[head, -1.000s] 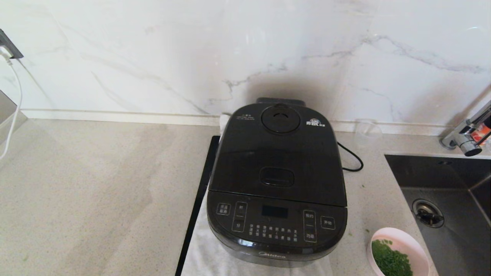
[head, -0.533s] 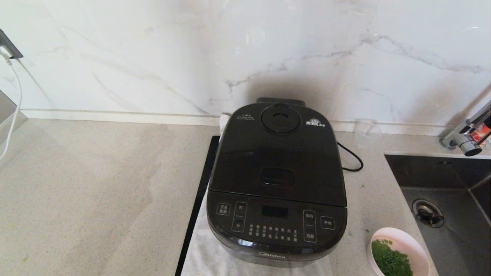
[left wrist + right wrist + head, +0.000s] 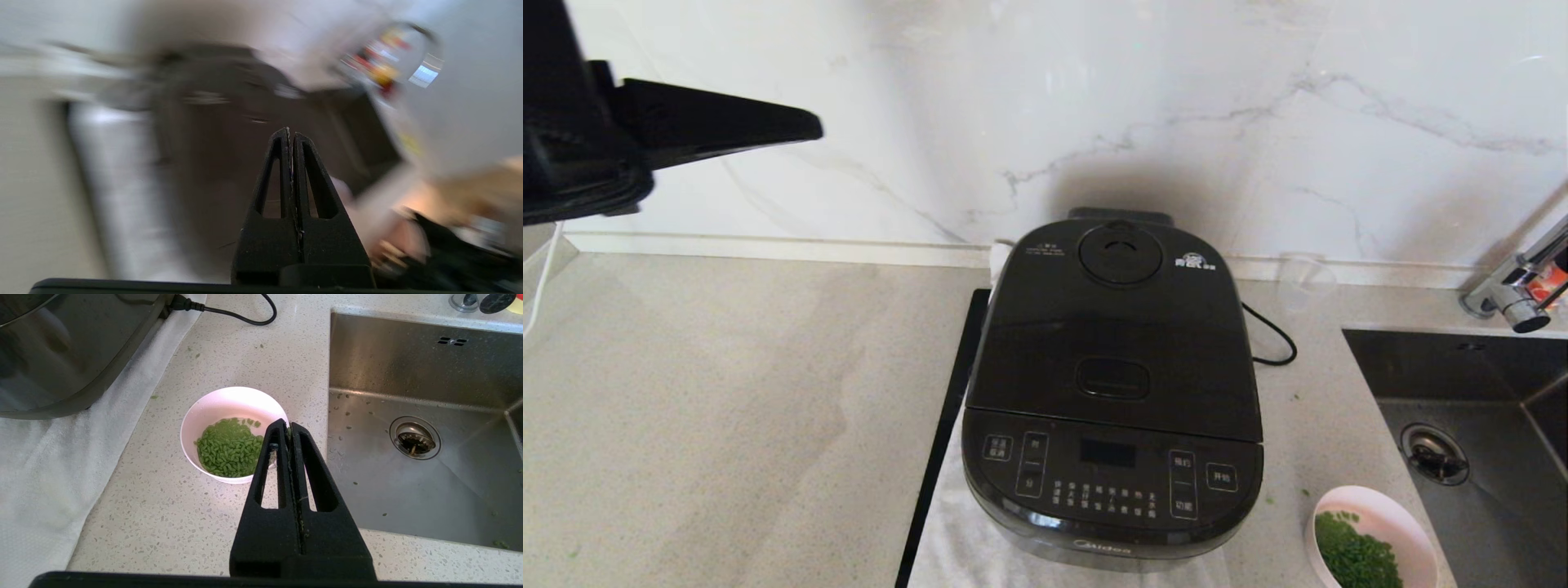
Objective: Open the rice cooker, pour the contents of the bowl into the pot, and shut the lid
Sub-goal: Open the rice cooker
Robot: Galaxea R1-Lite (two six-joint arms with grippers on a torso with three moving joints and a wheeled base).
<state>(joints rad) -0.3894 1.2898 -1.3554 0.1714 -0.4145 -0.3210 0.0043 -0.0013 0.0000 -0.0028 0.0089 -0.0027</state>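
The black rice cooker (image 3: 1112, 457) stands on a white towel at the counter's middle, its lid (image 3: 1116, 322) down, so the pot is hidden. The pale pink bowl (image 3: 1409, 527) sits at the front right beside the sink; green bits (image 3: 229, 448) lie in water inside the bowl (image 3: 220, 406). My left gripper (image 3: 809, 126) is high at the upper left, shut and empty, pointing toward the cooker; the left wrist view is smeared, showing the left gripper (image 3: 289, 131) shut. My right gripper (image 3: 287, 425) hangs shut and empty above the counter near the bowl's rim; the head view does not show it.
A steel sink (image 3: 1478, 367) with a drain (image 3: 1431, 454) fills the right side, a tap (image 3: 1519, 294) behind it. A small clear cup (image 3: 1305, 278) and the cooker's black cord (image 3: 1270, 339) lie to the right of the cooker. A plug and white cable hang at the far left.
My left arm has come into the head view at the upper left, where nothing showed before. The cooker and bowl have not moved.
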